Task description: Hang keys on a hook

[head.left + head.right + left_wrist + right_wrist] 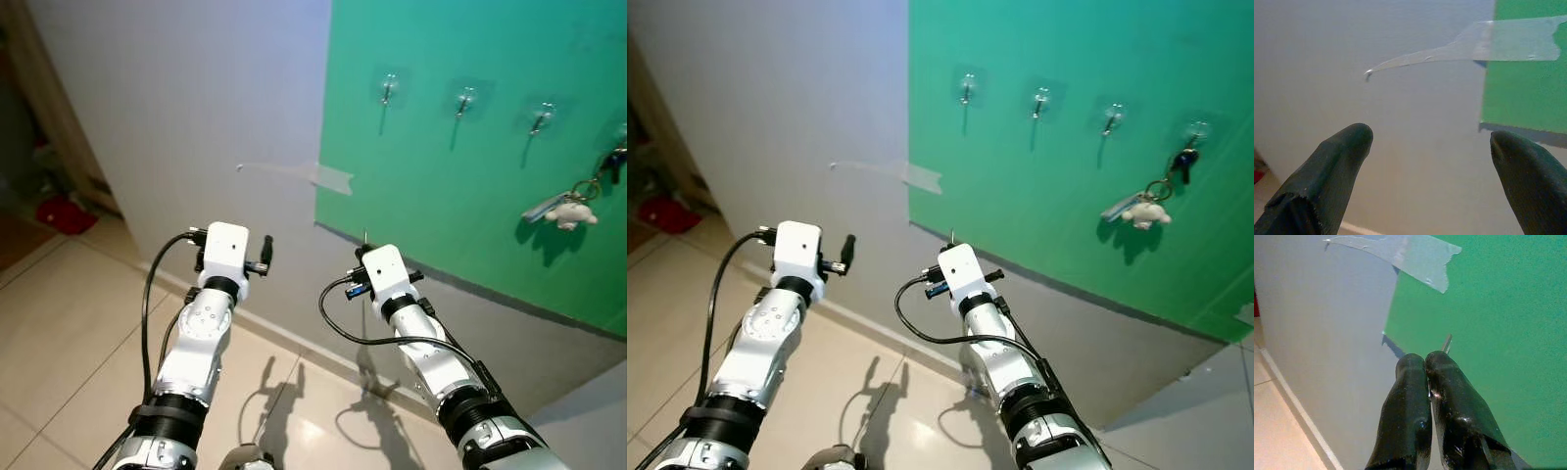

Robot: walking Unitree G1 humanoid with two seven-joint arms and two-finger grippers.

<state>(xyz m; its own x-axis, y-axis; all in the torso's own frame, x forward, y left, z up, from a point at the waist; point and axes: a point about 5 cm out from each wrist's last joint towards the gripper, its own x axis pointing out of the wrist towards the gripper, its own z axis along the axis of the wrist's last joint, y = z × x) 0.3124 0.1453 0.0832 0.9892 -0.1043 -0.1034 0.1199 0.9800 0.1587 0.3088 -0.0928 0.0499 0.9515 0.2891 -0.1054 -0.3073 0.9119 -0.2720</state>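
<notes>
My right gripper [1426, 363] is pressed shut on a thin silver key [1446, 343] — tip upward, ready for a clear adhesive hook [389, 88] on the green wall panel [470, 186]; my left gripper [1430, 147] gapes wide, empty; another key bunch [573, 201] already hangs — rightmost hook.
</notes>
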